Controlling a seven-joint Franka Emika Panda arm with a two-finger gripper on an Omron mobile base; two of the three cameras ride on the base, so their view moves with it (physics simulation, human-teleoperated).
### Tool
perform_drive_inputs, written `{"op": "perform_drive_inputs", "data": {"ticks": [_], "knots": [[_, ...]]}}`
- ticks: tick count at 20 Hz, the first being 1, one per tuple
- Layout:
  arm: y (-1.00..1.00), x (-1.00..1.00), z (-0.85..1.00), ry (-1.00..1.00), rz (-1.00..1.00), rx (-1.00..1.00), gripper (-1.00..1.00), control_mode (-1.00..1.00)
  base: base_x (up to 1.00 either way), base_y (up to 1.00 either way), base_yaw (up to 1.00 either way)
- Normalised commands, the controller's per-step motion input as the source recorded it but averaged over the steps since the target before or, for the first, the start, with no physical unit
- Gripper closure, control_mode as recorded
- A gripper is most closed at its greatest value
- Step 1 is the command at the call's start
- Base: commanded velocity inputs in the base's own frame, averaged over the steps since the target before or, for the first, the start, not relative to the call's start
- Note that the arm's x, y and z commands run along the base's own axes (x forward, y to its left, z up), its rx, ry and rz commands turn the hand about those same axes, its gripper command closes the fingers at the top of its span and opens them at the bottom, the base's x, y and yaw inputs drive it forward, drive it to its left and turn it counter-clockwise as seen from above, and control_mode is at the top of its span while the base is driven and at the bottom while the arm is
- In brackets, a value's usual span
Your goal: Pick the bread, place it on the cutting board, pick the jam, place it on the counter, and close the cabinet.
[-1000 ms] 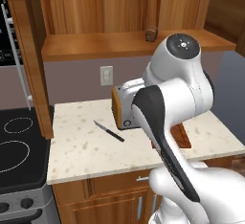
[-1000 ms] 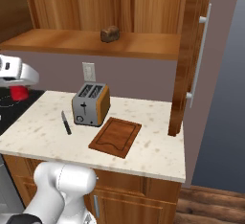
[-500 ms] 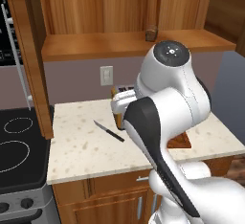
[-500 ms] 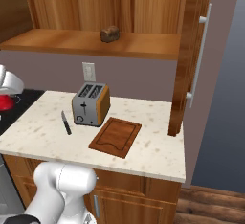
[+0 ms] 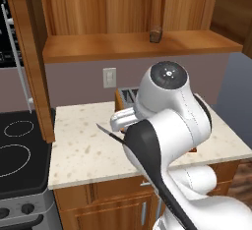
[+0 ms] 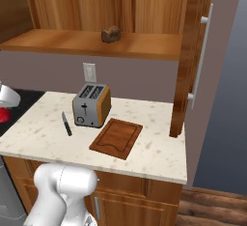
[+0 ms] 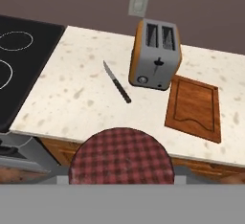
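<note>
The jam fills the bottom of the hand view with its red checked lid, and my gripper is shut on it. In the right base view the jam shows as a red patch under the white hand at the far left edge. It hangs in front of the counter edge. The bread lies on the shelf of the cabinet, whose door stands open. In the left base view the bread sits above my arm. The cutting board lies bare to the right of the toaster.
A toaster stands at the back of the counter with a knife lying left of it. The black stovetop borders the counter on the left. The other open cabinet door hangs over the stove side.
The hand with the jam has sunk and moved left, to the edge of the right base view. My arm has swung round and lower in the left base view.
</note>
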Motion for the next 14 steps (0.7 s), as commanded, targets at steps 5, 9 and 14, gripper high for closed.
{"op": "perform_drive_inputs", "data": {"ticks": [5,9,14], "knots": [[0.0,0.0,-0.32,0.0,0.0,0.01,1.0,-1.0,0.0,0.0,0.0],[0.0,0.0,-0.34,0.0,0.0,0.01,1.0,-1.0,0.0,0.0,0.0],[0.0,0.0,-0.37,0.0,0.0,0.0,1.0,-1.0,0.0,0.0,0.0]]}}
